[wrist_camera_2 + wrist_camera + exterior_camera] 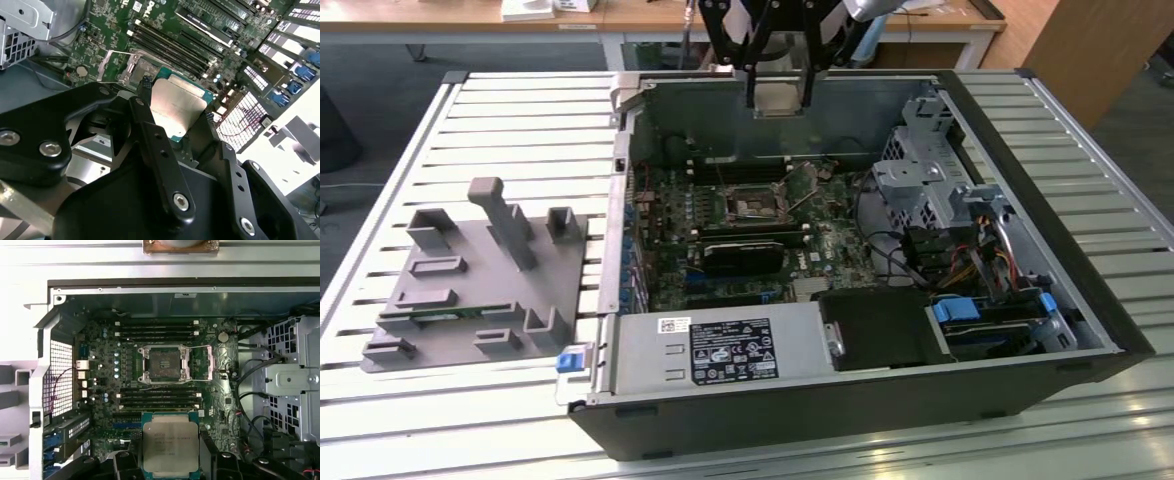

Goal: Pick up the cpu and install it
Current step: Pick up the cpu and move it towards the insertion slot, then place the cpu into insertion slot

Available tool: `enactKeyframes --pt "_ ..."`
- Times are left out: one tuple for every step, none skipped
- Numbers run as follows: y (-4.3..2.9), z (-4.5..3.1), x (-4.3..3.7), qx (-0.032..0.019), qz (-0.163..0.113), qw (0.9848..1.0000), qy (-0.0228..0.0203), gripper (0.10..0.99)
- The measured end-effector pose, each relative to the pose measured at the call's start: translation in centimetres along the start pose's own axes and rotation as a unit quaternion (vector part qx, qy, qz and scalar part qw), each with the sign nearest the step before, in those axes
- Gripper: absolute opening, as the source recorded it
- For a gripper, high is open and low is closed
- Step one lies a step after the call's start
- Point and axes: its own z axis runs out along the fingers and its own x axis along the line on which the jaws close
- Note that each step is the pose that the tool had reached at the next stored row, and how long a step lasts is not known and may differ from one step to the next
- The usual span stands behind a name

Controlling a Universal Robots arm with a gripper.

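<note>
**Inspector:** Pincer state?
**Assessor:** Pincer (778, 92) clamped on the cpu (170, 445) by two opposite edges.
**Inspector:** Chip's location?
**Assessor:** Held in the air over the open computer case (1067, 300), apart from the motherboard (100, 340).
**Inspector:** Surroundings?
**Assessor:** CPU socket (164, 365) is open and bare, its load plate (210, 362) swung aside. Memory slots (156, 330) flank it. Loose cables (250, 365) and the drive cage (295, 380) stand beside it. A grey fixture (467, 280) lies on the counter (520, 110), outside the case.

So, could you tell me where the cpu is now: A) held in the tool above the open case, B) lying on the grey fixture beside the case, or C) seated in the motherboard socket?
A: the tool grips the cpu, and the socket sits empty.
</note>
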Motion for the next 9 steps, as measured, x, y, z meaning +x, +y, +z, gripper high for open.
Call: enactKeyframes --pt "0.05 0.01 -0.13 0.0001 0.0 1.0 0.0 0.541" --pt "0.14 0.03 -0.25 0.0 0.0 1.0 -0.0001 0.541" --pt "0.31 0.05 -0.37 0.0 0.0 1.0 -0.0001 0.541" --pt "0.51 0.07 -0.48 -0.0001 0.0 1.0 -0.0001 0.541" --pt "0.69 0.07 -0.58 0.0 0.0 1.0 -0.0001 0.541" --pt "0.79 0.08 -0.65 0.0004 0.0 1.0 -0.0002 0.541" --pt "0.79 0.09 -0.67 0.0015 0.0 1.0 -0.0002 0.541" --pt "0.79 0.08 -0.68 0.0017 0.0 1.0 -0.0002 0.541" --pt "0.79 0.09 -0.68 0.0017 0.0 1.0 -0.0002 0.541"
